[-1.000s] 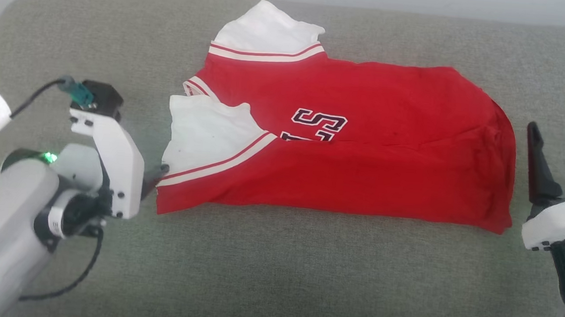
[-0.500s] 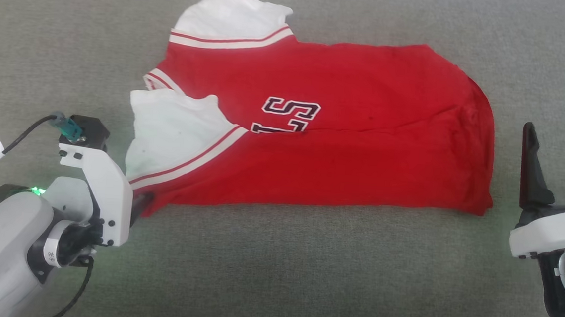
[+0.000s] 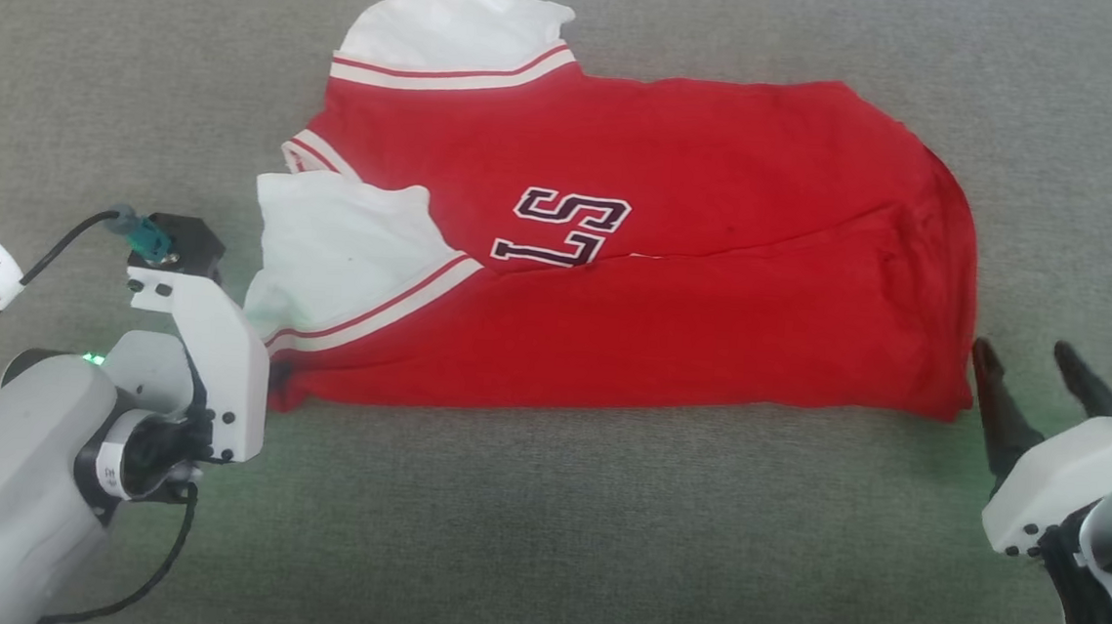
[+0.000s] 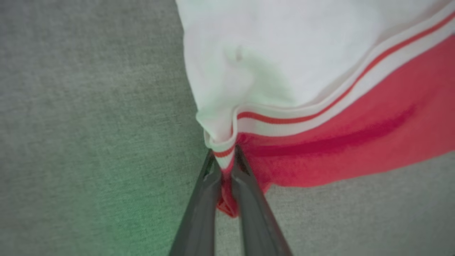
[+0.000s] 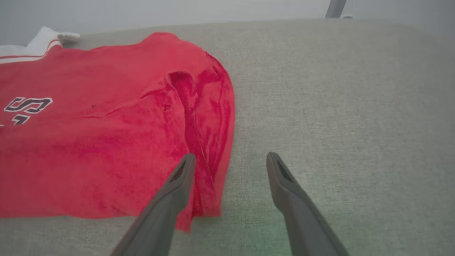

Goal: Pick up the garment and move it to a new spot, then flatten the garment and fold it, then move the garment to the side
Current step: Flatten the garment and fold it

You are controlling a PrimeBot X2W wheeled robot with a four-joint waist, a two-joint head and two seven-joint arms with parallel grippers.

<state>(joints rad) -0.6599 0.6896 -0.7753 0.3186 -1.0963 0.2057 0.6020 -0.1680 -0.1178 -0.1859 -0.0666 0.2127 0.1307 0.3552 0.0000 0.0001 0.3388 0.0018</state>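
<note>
Fingers of the left gripper point(image 4: 224, 156), apart a second ago, now clamp the near-left corner of the bright red, white-sleeved fabric T-shirt point(image 3: 665, 290) lying across the middle of the grey cushion point(image 3: 540, 546). The right gripper point(image 5: 231, 160) waits spread beside its right hem, so lifting seems half-prepared.

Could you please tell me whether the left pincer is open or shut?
Shut: the left pincer pinches a corner of the garment.
</note>
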